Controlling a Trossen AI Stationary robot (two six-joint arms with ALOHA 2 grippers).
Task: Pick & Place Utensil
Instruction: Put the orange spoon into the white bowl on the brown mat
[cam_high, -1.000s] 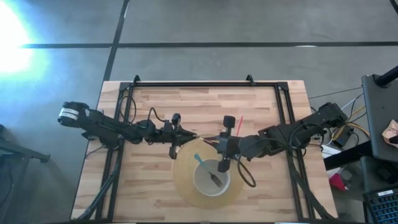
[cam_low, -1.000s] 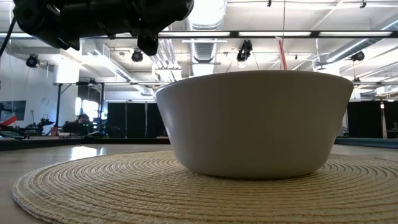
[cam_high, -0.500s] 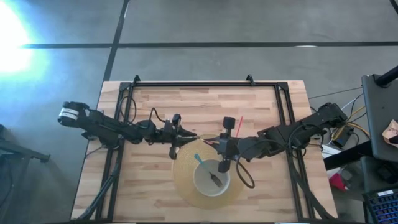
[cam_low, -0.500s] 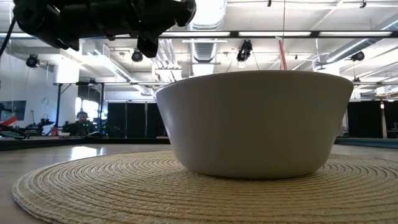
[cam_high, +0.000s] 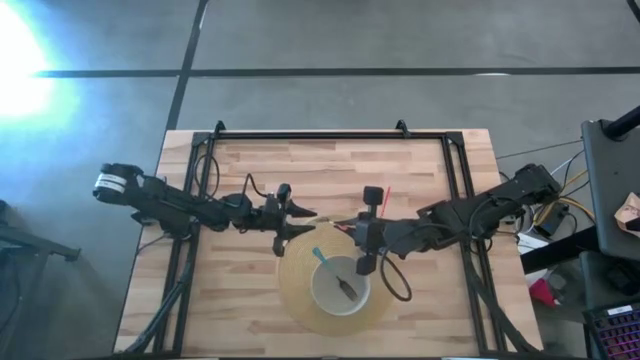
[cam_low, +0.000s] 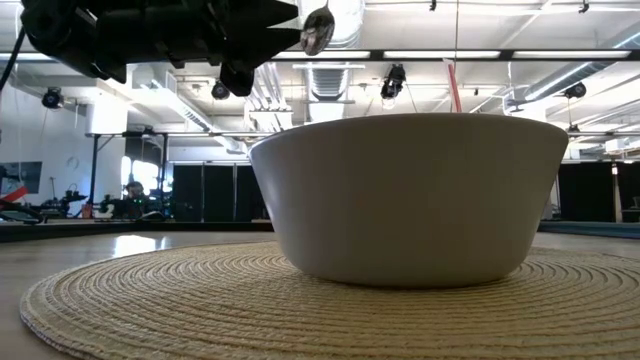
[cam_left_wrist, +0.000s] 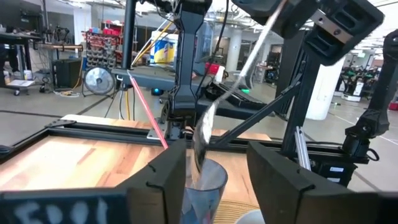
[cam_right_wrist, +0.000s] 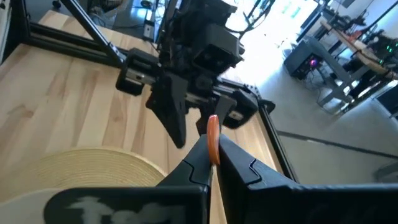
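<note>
Surroundings: grey concrete floor around a pale wooden counter (cam_high: 420, 170) edged by a black frame; the low view looks across it into a workshop hall with ceiling lights.
Mat and bowl: a round woven mat (cam_high: 300, 300) lies near the counter's front edge, with a white bowl (cam_high: 340, 285) on it; a teal-handled utensil (cam_high: 322, 257) with a dark head rests in the bowl.
Left arm pose: stretched low from the counter's left side toward the middle, its wrist just beyond the mat's far left rim.
Left claw (cam_high: 300, 212): fingers (cam_left_wrist: 161, 180) stand apart, gripping nothing; a metal spoon (cam_left_wrist: 202, 134) hangs between them without touching either.
Right arm pose: reaches in from the right side, bent at the elbow, its wrist above the mat's far rim.
Right claw (cam_high: 352, 222): fingers pressed together, clamped on an orange-red handle (cam_right_wrist: 212, 138); from the wrist view I cannot tell if this is the spoon's own handle.
Spoon position: in the air between both claws, bowl end showing above the white bowl's rim in the low view (cam_low: 317, 18).
Cup: a clear cup (cam_left_wrist: 204, 186) sits ahead of the left claw.
Open room: bare wood behind both arms up to the far frame bar; little space between the two claws.
</note>
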